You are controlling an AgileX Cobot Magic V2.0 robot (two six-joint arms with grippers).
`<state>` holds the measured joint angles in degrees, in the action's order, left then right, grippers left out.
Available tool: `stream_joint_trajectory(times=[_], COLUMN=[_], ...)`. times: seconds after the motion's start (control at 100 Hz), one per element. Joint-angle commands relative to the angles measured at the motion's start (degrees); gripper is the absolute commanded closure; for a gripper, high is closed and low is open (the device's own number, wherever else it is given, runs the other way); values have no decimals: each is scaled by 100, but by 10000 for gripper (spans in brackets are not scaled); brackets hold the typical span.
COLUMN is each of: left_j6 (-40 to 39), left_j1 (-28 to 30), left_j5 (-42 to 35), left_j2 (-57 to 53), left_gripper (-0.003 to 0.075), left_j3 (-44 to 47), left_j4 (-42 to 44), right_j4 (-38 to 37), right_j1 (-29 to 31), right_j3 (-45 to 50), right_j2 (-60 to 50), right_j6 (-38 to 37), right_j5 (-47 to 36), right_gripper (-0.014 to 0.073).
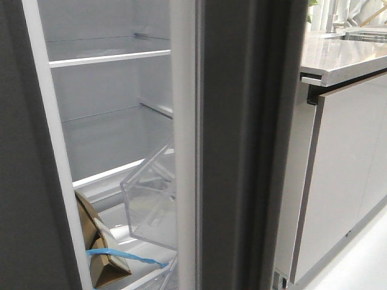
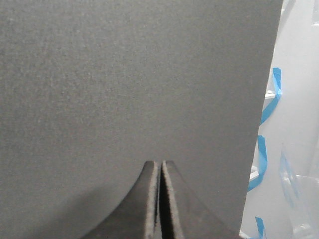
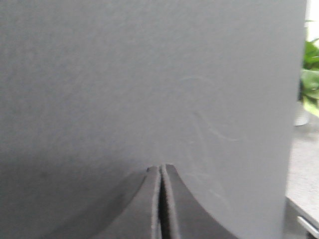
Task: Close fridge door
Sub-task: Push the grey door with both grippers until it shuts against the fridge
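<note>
The fridge door (image 1: 242,145) is a tall dark grey panel in the middle of the front view. It stands ajar, with its white-lined edge (image 1: 182,145) and a clear plastic bin (image 1: 151,202) facing the fridge's inside. Neither gripper shows in the front view. My right gripper (image 3: 160,167) is shut and empty, with its tips at the door's grey face (image 3: 149,74). My left gripper (image 2: 159,163) is shut and empty, with its tips at a dark grey panel (image 2: 124,74). This looks like the twin panel (image 1: 24,181) at the far left.
White shelves (image 1: 109,58) show inside the fridge, with a cardboard box with blue tape (image 1: 106,254) at the bottom. Blue tape (image 2: 271,99) also shows past the panel's edge. Pale cabinets (image 1: 344,181) under a countertop (image 1: 344,57) stand on the right, with a plant (image 3: 311,74) beyond.
</note>
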<state>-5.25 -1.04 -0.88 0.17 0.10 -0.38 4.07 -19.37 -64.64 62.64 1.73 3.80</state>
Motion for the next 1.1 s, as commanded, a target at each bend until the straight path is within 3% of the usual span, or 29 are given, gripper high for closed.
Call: stream_joint_trajectory(times=[0.0, 0.42, 1.09], left_j6=[-20, -20, -20], left_j1=[-27, -27, -27], left_j5=[-440, -440, -440], left_j2=[109, 109, 109], left_gripper=[741, 741, 741], left_j3=[160, 160, 160], left_j4=[-9, -9, -9], right_j4=[18, 18, 18], right_j1=[-127, -508, -858], right_j3=[-205, -370, -2368], right_j2=[0, 477, 2183], right_j6=[8, -34, -34], right_j5=[-611, -940, -460], right_gripper=[670, 670, 670])
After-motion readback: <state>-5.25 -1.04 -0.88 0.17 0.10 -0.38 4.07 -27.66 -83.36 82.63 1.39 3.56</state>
